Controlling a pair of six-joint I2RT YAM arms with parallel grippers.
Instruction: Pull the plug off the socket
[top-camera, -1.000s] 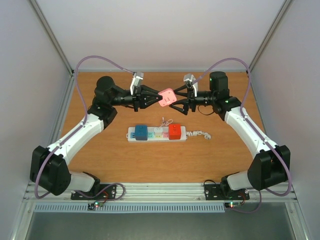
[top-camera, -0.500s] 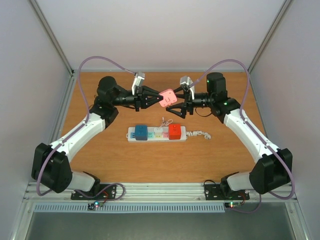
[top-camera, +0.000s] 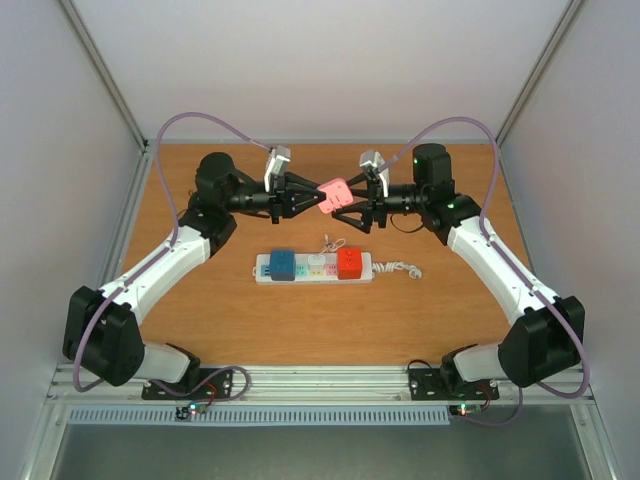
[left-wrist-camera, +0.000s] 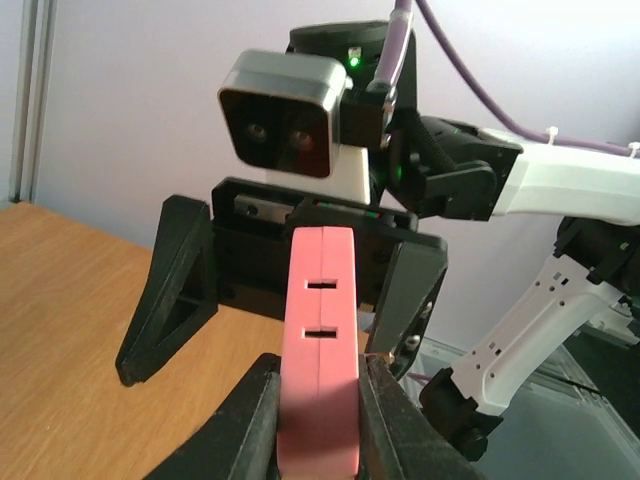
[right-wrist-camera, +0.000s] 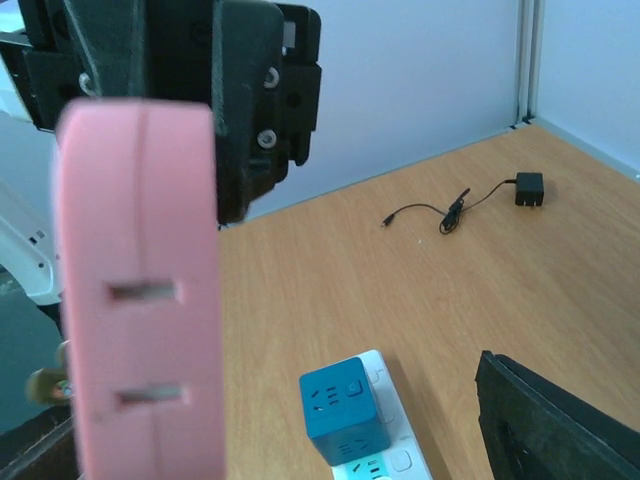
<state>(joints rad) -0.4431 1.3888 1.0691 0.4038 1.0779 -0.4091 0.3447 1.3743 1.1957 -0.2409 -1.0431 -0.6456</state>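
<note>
A pink cube plug (top-camera: 333, 195) is held in the air above the back of the table. My left gripper (top-camera: 315, 198) is shut on it; in the left wrist view (left-wrist-camera: 320, 420) its two pads clamp the plug's (left-wrist-camera: 320, 340) sides. My right gripper (top-camera: 350, 208) is open, facing the left one, its fingers (left-wrist-camera: 170, 290) spread on either side of the plug's far end. The plug (right-wrist-camera: 140, 300) fills the left of the right wrist view. The socket, a white power strip (top-camera: 315, 267), lies on the table below, with a blue cube (top-camera: 282, 264) and a red cube (top-camera: 349, 263) plugged in.
The strip's curly white cord (top-camera: 400, 268) trails to the right. A small black adapter with a thin cable (right-wrist-camera: 528, 188) lies behind the strip, seen in the right wrist view. White walls enclose the wooden table (top-camera: 450, 320) on three sides.
My right gripper has moved left, closing in on the pink plug. My left gripper with the plug has hardly moved.
</note>
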